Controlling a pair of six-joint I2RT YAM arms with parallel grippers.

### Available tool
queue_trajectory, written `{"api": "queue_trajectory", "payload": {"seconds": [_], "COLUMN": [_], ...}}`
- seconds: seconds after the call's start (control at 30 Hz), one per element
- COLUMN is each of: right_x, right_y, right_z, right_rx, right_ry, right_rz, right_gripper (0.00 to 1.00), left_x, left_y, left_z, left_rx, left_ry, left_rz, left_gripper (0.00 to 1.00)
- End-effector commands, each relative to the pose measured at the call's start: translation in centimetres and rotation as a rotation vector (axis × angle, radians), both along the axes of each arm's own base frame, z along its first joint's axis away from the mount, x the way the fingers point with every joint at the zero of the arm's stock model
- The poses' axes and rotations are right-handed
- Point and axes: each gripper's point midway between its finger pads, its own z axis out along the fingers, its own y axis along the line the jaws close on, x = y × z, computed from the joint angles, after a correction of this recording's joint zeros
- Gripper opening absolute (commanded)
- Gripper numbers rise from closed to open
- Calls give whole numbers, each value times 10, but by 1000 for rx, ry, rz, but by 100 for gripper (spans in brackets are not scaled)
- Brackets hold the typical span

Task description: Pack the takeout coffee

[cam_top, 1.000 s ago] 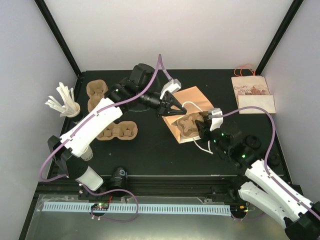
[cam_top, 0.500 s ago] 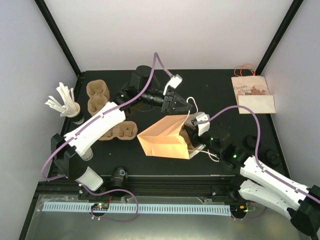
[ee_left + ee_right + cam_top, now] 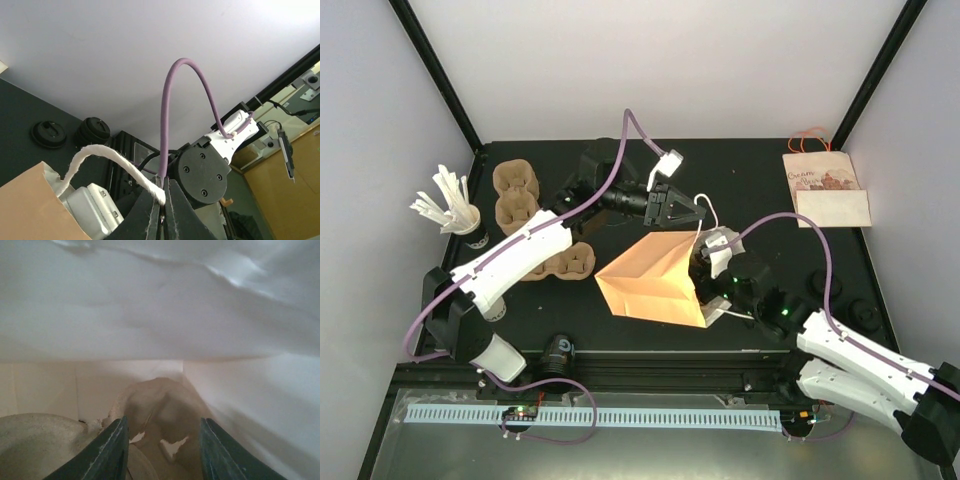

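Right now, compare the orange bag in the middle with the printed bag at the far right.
The orange bag is puffed open; the printed bag lies folded flat. The orange bag is plain; the printed bag carries brown artwork. The left gripper pinches the orange bag's white cord handle and the right gripper reaches inside it, holding nothing; nothing touches the printed bag. Both are handled paper bags.

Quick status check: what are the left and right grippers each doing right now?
Left gripper: closed on the white rope handle of the paper bag.
Right gripper: inside the bag, open by the loose pulp cup carrier.
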Motion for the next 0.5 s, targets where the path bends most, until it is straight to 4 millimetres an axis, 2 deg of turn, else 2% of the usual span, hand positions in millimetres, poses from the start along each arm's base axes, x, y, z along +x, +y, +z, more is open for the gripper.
{"api": "queue_trajectory", "payload": {"seconds": [0.0, 0.17, 0.33, 0.47], "right_x": [-14, -19, -22, -24], "right_y": [3, 3, 13, 24], "right_z": [-25, -40, -58, -74], "right_rx": [4, 3, -17, -58], "right_ry": [128, 180, 230, 241], "right_rz": [18, 20, 54, 70], "right_gripper": [40, 36, 36, 37], "left_x": [-4, -8, -28, -39], "left_y": [7, 11, 15, 23], "left_z": [28, 16, 7, -1], "left_rx": [-73, -54, -55, -39], "left_ry": [-80, -78, -56, -89], "left_rz": [22, 23, -103, -112], "left_gripper": [2, 2, 2, 2]}}
